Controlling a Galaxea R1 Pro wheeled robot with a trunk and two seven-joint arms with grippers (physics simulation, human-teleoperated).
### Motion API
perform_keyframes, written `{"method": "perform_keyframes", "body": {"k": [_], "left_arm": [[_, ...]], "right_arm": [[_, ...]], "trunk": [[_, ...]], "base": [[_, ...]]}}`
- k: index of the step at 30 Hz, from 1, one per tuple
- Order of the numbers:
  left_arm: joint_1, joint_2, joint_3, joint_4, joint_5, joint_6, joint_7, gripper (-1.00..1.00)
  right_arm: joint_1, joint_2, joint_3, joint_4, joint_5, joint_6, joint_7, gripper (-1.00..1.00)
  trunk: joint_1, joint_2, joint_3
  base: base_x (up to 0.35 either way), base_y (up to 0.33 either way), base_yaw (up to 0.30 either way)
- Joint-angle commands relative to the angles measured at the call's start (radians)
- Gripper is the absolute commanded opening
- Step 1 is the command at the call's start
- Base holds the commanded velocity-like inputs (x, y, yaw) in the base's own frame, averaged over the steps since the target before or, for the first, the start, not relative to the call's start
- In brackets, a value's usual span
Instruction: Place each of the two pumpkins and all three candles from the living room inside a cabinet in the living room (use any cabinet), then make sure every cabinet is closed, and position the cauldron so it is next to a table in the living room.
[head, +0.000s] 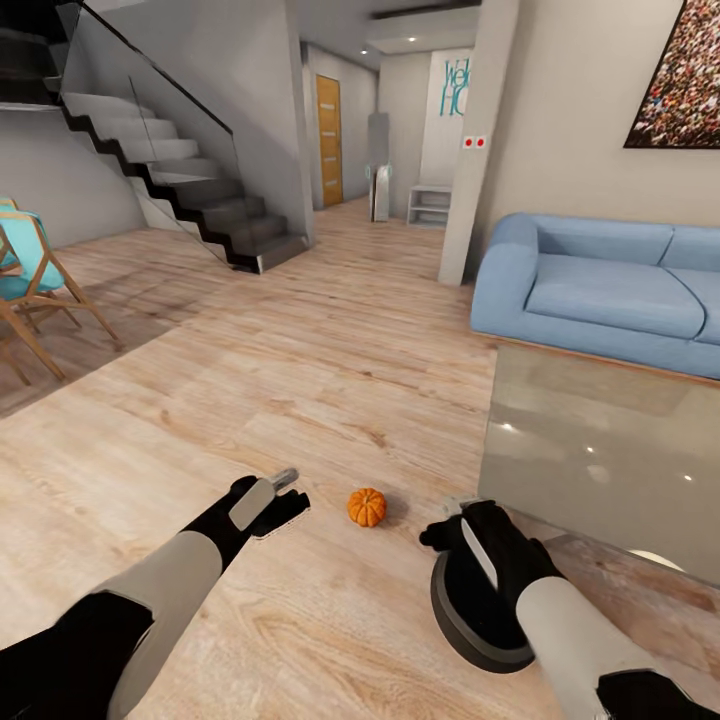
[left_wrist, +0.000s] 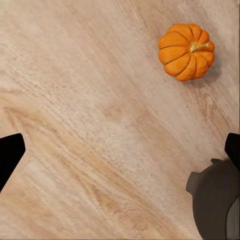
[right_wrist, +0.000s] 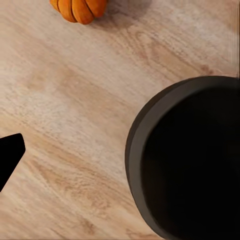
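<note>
A pumpkin (head: 367, 507) sits on the wood floor (head: 300, 380) between the two hands, a little ahead of both: just beyond the left gripper (head: 283, 497) toward the robot's right, and just beyond the right gripper (head: 455, 522) toward its left. Neither touches it. The step in hand looks like picking up this pumpkin to carry it to a cabinet.

The left wrist view shows the dark fingertips (left_wrist: 10, 152) far apart at the frame edges over bare floor, so the left jaws stand wide and empty, with the pumpkin (left_wrist: 187, 45) ahead and off to one side. For the right gripper only one fingertip (right_wrist: 9, 156) shows, so I cannot tell how wide it is; it seems to hold nothing.

The cauldron (head: 470, 610) stands on the floor directly under the right forearm, close behind the right gripper. Its mouth (right_wrist: 195, 165) looks dark, and I see nothing in it. It is already close to the glass table (head: 600, 440), which lies beyond the right gripper on its outer side.

Next, the left arm would need to shift right and forward to centre the open jaws over the pumpkin, then descend
</note>
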Motion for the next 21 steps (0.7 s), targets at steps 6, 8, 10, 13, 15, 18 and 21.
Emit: {"method": "perform_keyframes", "body": {"k": [6, 8, 10, 13, 15, 18, 21], "left_arm": [[0.004, 0.001, -0.001, -0.034, 0.0, -0.001, 0.0, 1.0], [0.004, 0.001, -0.001, -0.035, 0.0, -0.001, 0.0, 1.0], [0.004, 0.001, 0.0, -0.036, 0.0, -0.001, 0.0, 1.0], [0.004, 0.001, 0.001, -0.037, 0.0, -0.001, 0.0, 1.0], [0.004, 0.001, 0.001, -0.038, 0.0, -0.002, 0.0, 1.0], [0.004, 0.001, 0.0, -0.039, 0.0, -0.003, 0.0, 1.0], [0.004, 0.001, 0.0, -0.04, 0.0, -0.003, 0.0, 1.0]], "right_arm": [[-0.008, -0.005, 0.001, 0.034, 0.001, 0.0, 0.0, 1.0], [-0.008, -0.005, 0.001, 0.045, 0.001, 0.0, 0.001, 1.0], [-0.008, -0.004, 0.001, 0.049, 0.001, 0.0, 0.0, 1.0], [-0.008, -0.004, 0.001, 0.049, 0.001, 0.0, 0.0, 1.0], [-0.008, -0.004, 0.001, 0.049, 0.001, 0.0, 0.0, 1.0], [-0.008, -0.003, 0.001, 0.049, 0.001, 0.0, 0.0, 1.0], [-0.008, -0.003, 0.001, 0.05, 0.001, 0.0, 0.001, 1.0]], "trunk": [[0.0, 0.0, 0.0], [0.0, 0.0, 0.0], [0.0, 0.0, 0.0], [0.0, 0.0, 0.0], [0.0, 0.0, 0.0], [0.0, 0.0, 0.0], [0.0, 0.0, 0.0]], "base": [[0.0, 0.0, 0.0], [0.0, 0.0, 0.0], [0.0, 0.0, 0.0], [0.0, 0.0, 0.0], [0.0, 0.0, 0.0], [0.0, 0.0, 0.0], [0.0, 0.0, 0.0]]}}
